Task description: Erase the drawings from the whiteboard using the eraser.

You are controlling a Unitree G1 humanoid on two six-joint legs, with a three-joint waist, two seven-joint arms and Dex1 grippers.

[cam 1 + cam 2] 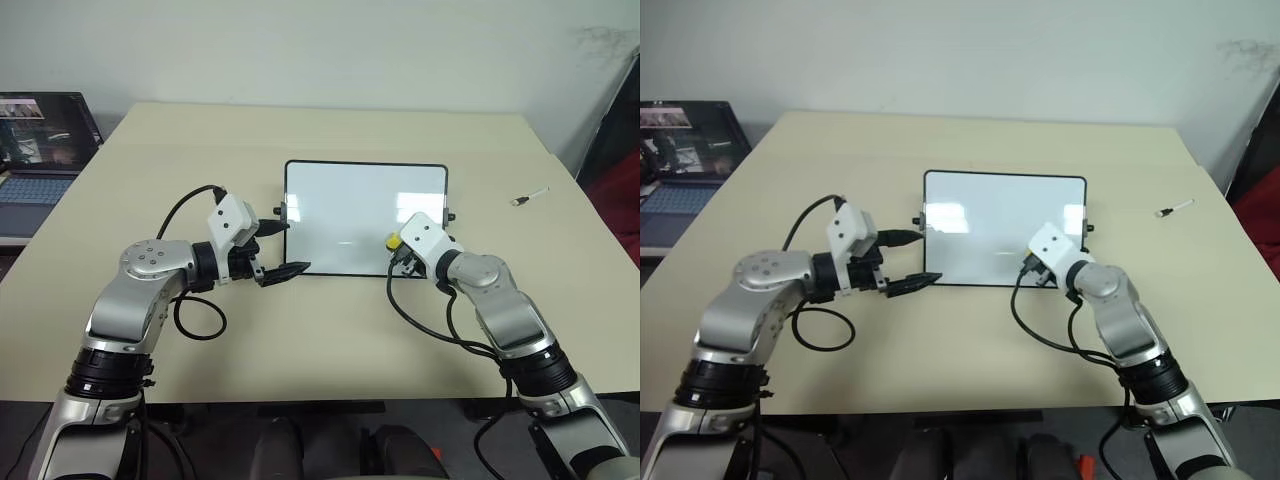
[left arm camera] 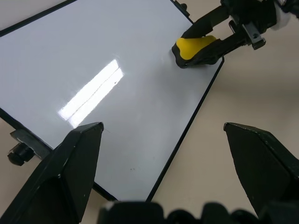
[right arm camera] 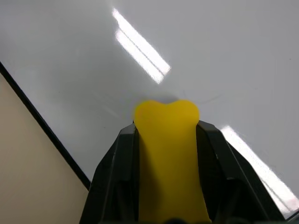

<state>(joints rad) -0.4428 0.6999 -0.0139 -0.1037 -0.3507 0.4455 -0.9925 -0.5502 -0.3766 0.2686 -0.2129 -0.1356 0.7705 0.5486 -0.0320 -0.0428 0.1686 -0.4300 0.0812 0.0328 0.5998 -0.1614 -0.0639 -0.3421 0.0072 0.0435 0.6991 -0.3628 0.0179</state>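
Right tool (image 3: 166, 140) clamped on eraser (image 3: 167, 154)

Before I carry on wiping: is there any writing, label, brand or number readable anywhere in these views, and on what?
None can be read.
Whiteboard: no writing or strokes that I can make out, just light reflections.
Eraser, held in the right hand: plain yellow, no label.
Laptop screen: shows an image, too small to read.
Pen: too small to show any marking.
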